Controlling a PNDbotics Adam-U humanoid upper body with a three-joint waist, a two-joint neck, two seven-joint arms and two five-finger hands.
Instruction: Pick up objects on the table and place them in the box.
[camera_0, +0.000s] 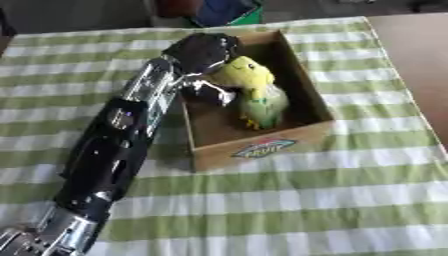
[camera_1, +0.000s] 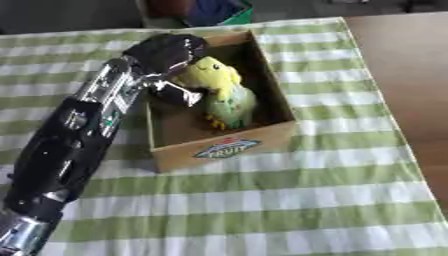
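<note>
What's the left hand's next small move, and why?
Probably open the fingers and lift away. The left hand is over the box, and the yellow-green plush toy already sits inside it, seemingly on the bottom, so only the release seems left.

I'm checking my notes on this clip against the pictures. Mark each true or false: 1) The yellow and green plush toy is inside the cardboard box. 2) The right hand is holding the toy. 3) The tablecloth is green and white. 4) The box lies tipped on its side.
1) True: the plush toy sits in the cardboard box.
2) False: the left hand is at the toy; no right hand shows.
3) True: the tablecloth is green and white checked.
4) False: the box stands upright, open side up.
</note>
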